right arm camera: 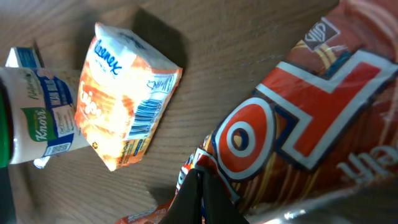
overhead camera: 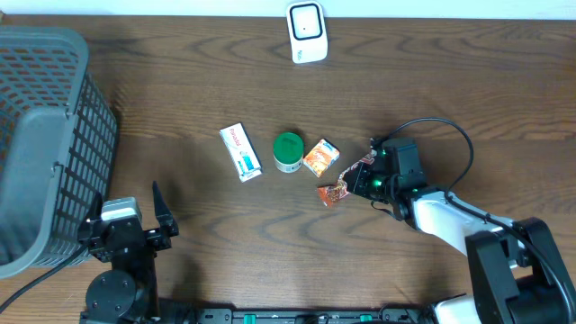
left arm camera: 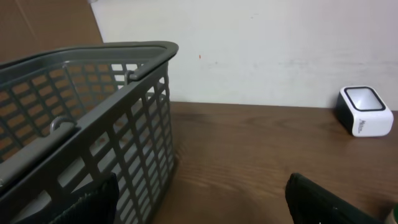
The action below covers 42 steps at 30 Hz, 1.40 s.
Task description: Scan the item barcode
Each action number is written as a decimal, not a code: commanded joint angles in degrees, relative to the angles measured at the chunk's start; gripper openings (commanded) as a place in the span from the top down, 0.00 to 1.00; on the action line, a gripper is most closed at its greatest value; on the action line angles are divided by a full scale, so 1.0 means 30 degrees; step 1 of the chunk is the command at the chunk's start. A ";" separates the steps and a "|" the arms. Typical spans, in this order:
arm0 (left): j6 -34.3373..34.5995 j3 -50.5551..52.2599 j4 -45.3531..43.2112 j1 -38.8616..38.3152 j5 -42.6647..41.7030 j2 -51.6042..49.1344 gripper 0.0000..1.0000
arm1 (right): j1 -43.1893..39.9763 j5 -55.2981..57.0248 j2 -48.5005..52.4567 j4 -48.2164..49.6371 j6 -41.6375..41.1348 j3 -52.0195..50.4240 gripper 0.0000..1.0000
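As pincer (overhead camera: 358,184) grips one packet (overhead camera: 333,193), three lie.

I'm pinching the red wrapper (overhead camera: 336,193) by its edge with my right gripper (overhead camera: 362,180), closed tight, on the wooden table (overhead camera: 432,81) right of centre. A white box (overhead camera: 240,152), green-lidded jar (overhead camera: 288,152) and orange packet (overhead camera: 321,157) are sitting in a row just up-left of it, and the white scanner (overhead camera: 307,32) is standing at the far edge. My left gripper (overhead camera: 128,209) is hanging spread wide beside the grey basket (overhead camera: 45,135) at the left.
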<state>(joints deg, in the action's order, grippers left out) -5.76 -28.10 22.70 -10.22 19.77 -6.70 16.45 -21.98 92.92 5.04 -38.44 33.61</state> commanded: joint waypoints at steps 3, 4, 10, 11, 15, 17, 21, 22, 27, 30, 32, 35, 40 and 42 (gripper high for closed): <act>0.0240 -0.0066 0.1166 0.0058 -0.0015 0.0029 0.14 | 0.0554 0.0357 0.2113 -0.1188 -0.1158 -0.0131 0.99; 0.0240 -0.0066 0.1719 0.0058 -0.0022 0.0029 0.14 | 0.0554 0.0299 0.2412 -0.1698 -0.1173 -0.0131 0.99; 0.0240 -0.0066 0.5537 0.0058 -0.0022 0.0029 0.14 | 0.0532 -0.1639 0.1639 -0.2980 0.1428 -0.0124 0.99; 0.0240 -0.0066 0.6207 0.0058 -0.0015 0.0029 0.14 | 0.0532 -0.1982 0.1260 -0.2994 0.1800 -0.0124 0.99; 0.0240 -0.0066 0.9996 0.0058 -0.0022 0.0029 0.14 | 0.0277 -0.2193 -0.2259 -0.4794 0.2623 -0.0058 0.99; 0.0240 -0.0066 1.1366 0.0058 -0.0015 0.0029 0.14 | -0.0007 -0.1989 -0.4116 -0.6207 0.3096 -0.0058 0.98; 0.0219 -0.0058 1.1985 0.0058 0.0000 0.0029 0.14 | -0.0444 -0.1821 -0.7592 -0.8648 0.3861 -0.0058 0.87; 0.0219 -0.0058 1.1985 0.0058 0.0000 0.0029 0.14 | -0.0481 -0.1778 -0.8298 -0.9049 0.3905 -0.0058 0.86; 0.0219 -0.0058 1.1985 0.0058 0.0000 0.0029 0.14 | -0.0488 -0.0452 -1.0557 -1.0608 0.3898 -0.0058 0.57; 0.0219 -0.0058 1.1985 0.0058 0.0000 0.0029 0.14 | -0.0488 0.0911 -1.0542 -1.1380 0.3891 -0.0066 0.01; 0.0219 -0.0058 1.1985 0.0058 0.0000 0.0029 0.14 | -0.0488 0.1377 -1.0142 -1.1570 0.3810 -0.0066 0.01; 0.0219 -0.0058 1.1985 0.0058 0.0007 0.0029 0.14 | -0.0488 0.1384 -0.9041 -1.1300 0.3694 -0.0073 0.01; 0.0219 -0.0058 1.1978 0.0058 0.0007 0.0029 0.14 | -0.0510 0.1384 -0.6462 -0.9311 0.3869 -0.0073 0.01; 0.0219 -0.0058 1.1985 0.0058 0.0007 0.0029 0.14 | -0.0539 0.1392 -0.5209 -0.8364 0.3934 -0.0073 0.01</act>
<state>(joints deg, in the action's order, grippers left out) -5.76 -27.90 58.61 -10.22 19.59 -6.70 15.14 -18.61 72.69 -22.65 -27.53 33.34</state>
